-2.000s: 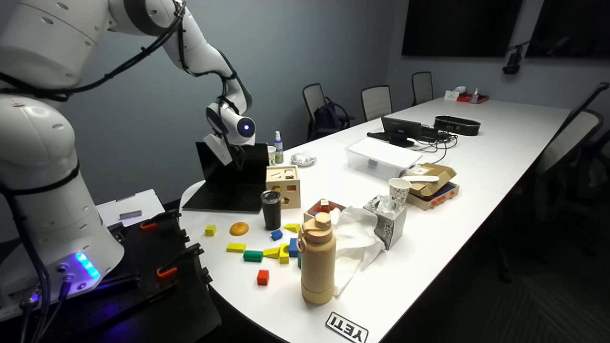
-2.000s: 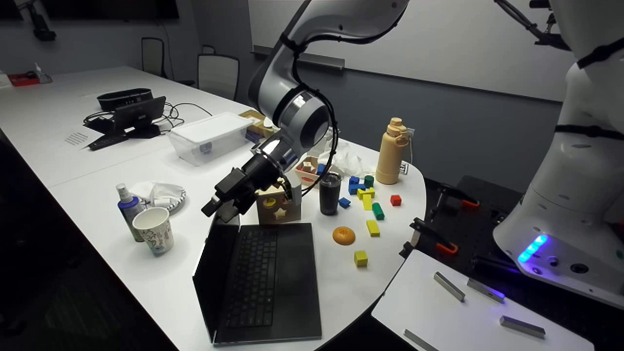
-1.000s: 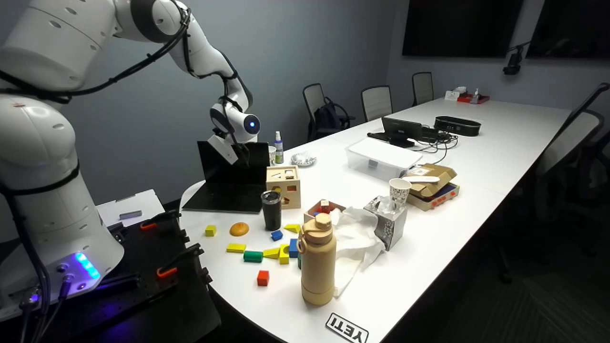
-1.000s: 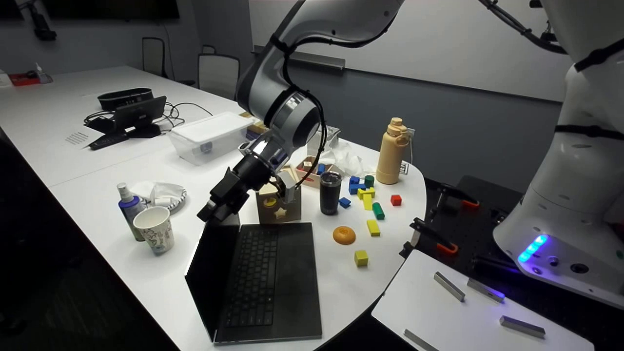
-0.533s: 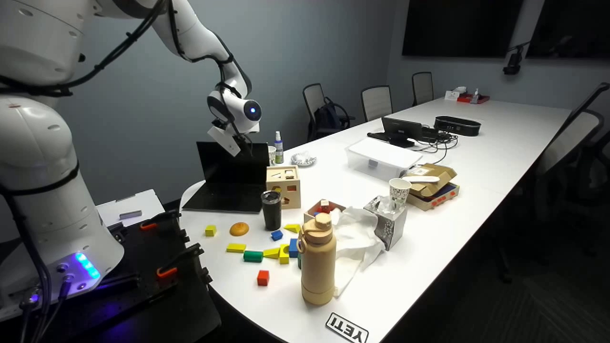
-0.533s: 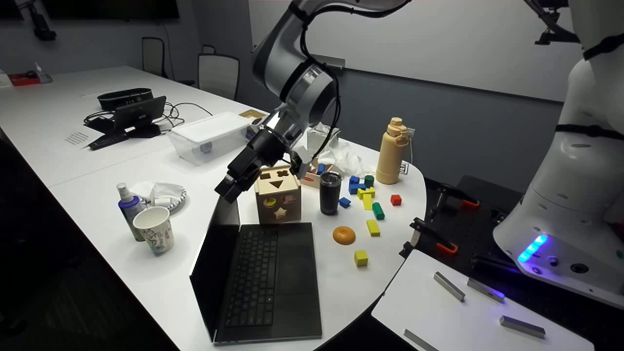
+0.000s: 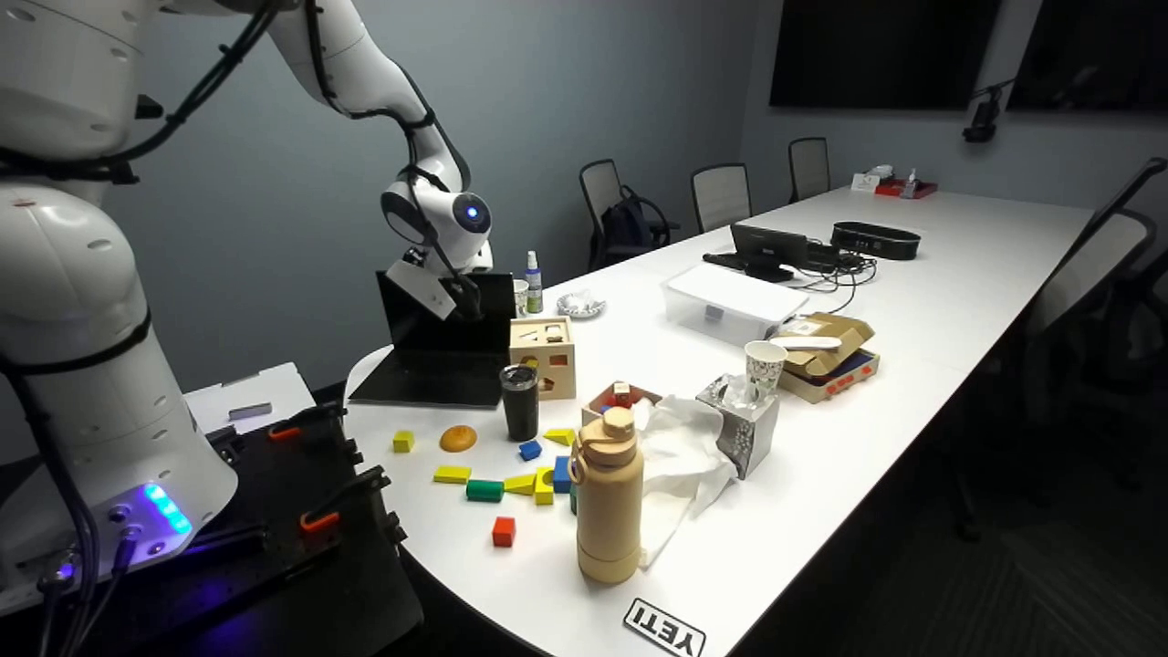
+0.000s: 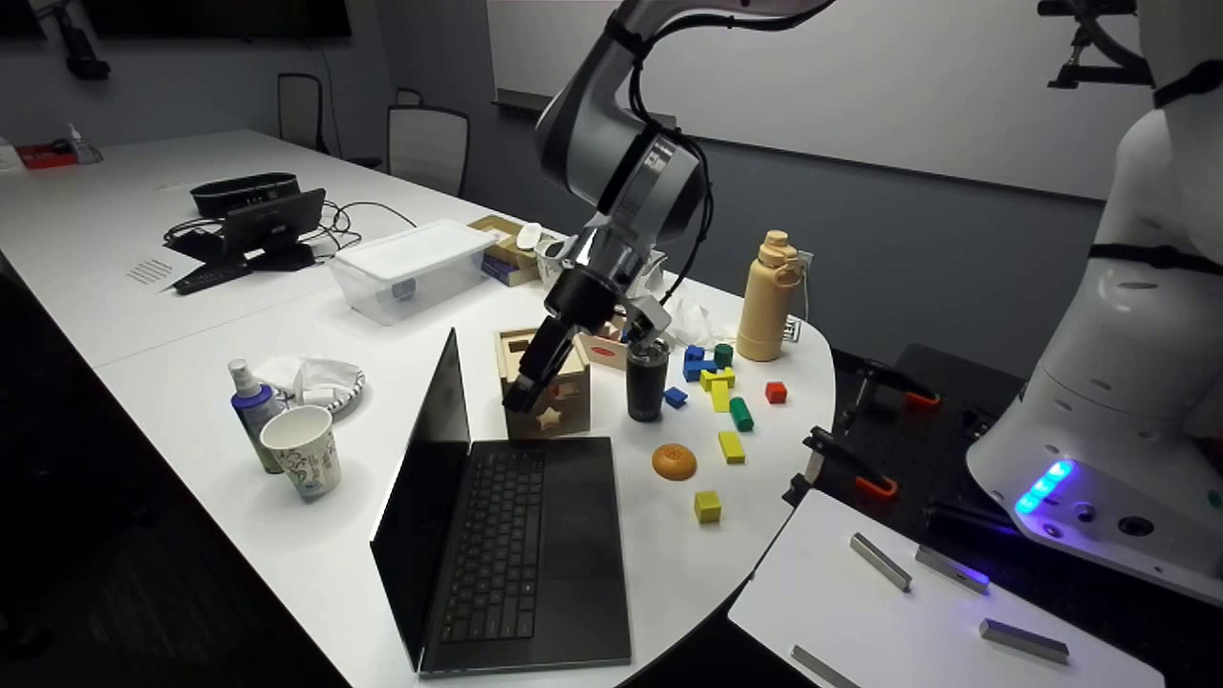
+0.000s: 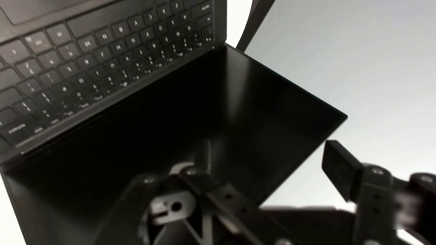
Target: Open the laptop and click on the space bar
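The laptop stands open on the table, its dark screen [image 8: 425, 506] tilted back and its black keyboard [image 8: 502, 535] facing up. It also shows in an exterior view, with its base [image 7: 429, 377] flat. In the wrist view the screen [image 9: 163, 112] fills the middle, and the space bar [image 9: 89, 21] is the wide key at upper left. My gripper [image 8: 521, 394] is above the laptop's end by the wooden box, on the keyboard side of the screen. In the wrist view my gripper [image 9: 272, 156] has its fingers well apart, with nothing held between them.
A wooden shape box [image 8: 549, 401] and a black tumbler [image 8: 647, 379] stand close to the laptop's end. A paper cup [image 8: 304, 454] and a spray bottle [image 8: 253, 416] stand behind the screen. Blocks [image 8: 731, 446] and an orange half [image 8: 675, 462] lie in front.
My gripper has left the screen's top corner and moved to the keyboard side, toward the robot base. The screen leans slightly farther back than two seconds ago.
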Tool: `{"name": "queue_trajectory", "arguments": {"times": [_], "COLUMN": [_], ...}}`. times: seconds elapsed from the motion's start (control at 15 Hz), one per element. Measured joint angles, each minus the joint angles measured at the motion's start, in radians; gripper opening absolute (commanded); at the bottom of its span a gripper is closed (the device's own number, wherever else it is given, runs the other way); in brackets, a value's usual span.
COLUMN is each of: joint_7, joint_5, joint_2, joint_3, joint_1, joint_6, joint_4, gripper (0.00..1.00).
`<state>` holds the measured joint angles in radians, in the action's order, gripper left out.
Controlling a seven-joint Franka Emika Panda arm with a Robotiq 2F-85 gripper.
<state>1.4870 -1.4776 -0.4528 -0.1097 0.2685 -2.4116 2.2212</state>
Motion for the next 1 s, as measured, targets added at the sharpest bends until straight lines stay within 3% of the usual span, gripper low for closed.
{"name": "queue_trajectory", "arguments": {"times": [0.47,0.73,1.0], "joint_7": [0.011,0.022,0.022], "joint_5": [0.013,0.025,0.025], "joint_2": [-0.09,-0.158,-0.236], "joint_3": [-0.035,-0.05,-0.05], "joint_1": [0.031,0.069,0.097], "joint_6": [-0.16,-0.27,-0.305], "joint_4": [0.01,-0.014,-0.062], "gripper": [0.01,0.0,0.0]}}
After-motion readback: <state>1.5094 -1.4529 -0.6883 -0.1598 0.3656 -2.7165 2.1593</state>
